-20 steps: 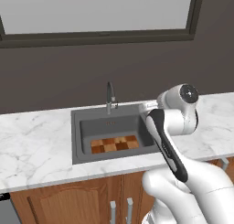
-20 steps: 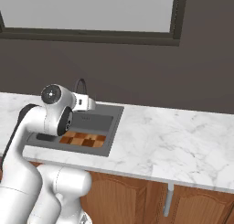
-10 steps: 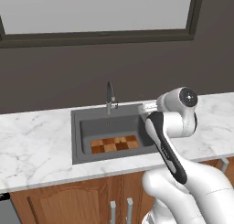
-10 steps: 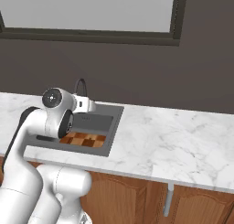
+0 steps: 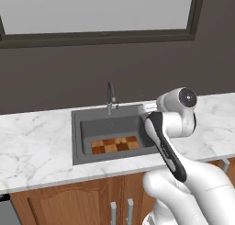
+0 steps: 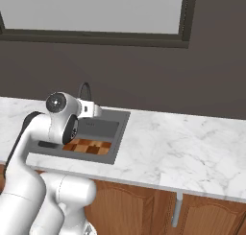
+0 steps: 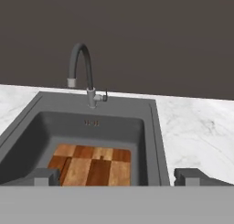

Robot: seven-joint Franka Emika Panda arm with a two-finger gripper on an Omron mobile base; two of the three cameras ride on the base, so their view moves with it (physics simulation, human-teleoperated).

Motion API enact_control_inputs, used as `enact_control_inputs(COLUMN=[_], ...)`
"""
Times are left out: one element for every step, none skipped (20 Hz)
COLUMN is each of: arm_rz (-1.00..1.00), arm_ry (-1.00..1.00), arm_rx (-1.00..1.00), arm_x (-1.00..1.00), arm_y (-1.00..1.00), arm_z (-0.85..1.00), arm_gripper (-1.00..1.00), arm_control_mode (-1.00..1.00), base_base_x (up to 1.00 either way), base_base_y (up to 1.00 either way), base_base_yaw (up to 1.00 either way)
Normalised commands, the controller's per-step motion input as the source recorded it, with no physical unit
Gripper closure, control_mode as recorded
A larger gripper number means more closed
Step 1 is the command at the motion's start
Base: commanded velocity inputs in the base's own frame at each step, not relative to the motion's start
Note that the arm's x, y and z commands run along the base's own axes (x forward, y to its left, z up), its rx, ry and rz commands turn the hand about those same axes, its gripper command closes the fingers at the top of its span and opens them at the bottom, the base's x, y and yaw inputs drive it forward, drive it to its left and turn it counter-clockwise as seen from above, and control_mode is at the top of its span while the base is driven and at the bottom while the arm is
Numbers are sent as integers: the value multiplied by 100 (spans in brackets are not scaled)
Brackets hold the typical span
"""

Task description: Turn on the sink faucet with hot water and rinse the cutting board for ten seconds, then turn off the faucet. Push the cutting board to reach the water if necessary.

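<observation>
Left base view: sink (image 5: pixel 77 141) set into the white marble surface (image 5: pixel 32 146), toward its back edge under the window. Faucet (image 5: pixel 110 98) stands at the middle of the sink's rear rim, spout arching forward over the basin. No water runs. Cutting board (image 5: pixel 114 145) lies flat on the basin floor, toward the front wall and across the spout line. Arm (image 5: pixel 170 127) rises over the sink's right rim, hand pointed toward the faucet.

Right base view: same layout from the other side. Board (image 6: pixel 89 146) partly hidden behind the arm's elbow (image 6: pixel 60 115); faucet arch (image 6: pixel 86 89) just beyond the hand.

Hand view: gripper (image 7: pixel 117 176) spread wide, nothing between the fingertips (image 7: pixel 45 176), hanging over the sink's front rim and aimed at the faucet (image 7: pixel 84 72) with its small side lever. Board (image 7: pixel 92 164) sits forward of the spout mouth, so a push back toward the rear wall looks likely. Wide jaws probably suit a reach for the lever; faucet not yet turned on.
</observation>
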Motion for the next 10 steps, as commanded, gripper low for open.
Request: enact_control_inputs(arm_rz=[0,0,0,0,0,0,0,0,0,0], arm_ry=[0,0,0,0,0,0,0,-1,-1,-1], arm_rx=[0,0,0,0,0,0,0,0,0,0], arm_x=[18,19,23,29,31,32,32,34,34,38], arm_y=[0,0,0,0,0,0,0,0,0,0], arm_z=[-10,-11,-11,-14,-14,-14,-14,-14,-12,-10], arm_gripper=[-100,-100,-100,-100,-100,-100,-100,-100,-100,-100], arm_control_mode=[-100,-100,-100,-100,-100,-100,-100,-100,-100,-100], base_base_x=[0,0,0,0,0,0,0,0,0,0], base_base_y=[0,0,0,0,0,0,0,0,0,0], base_base_yaw=[0,0,0,0,0,0,0,0,0,0])
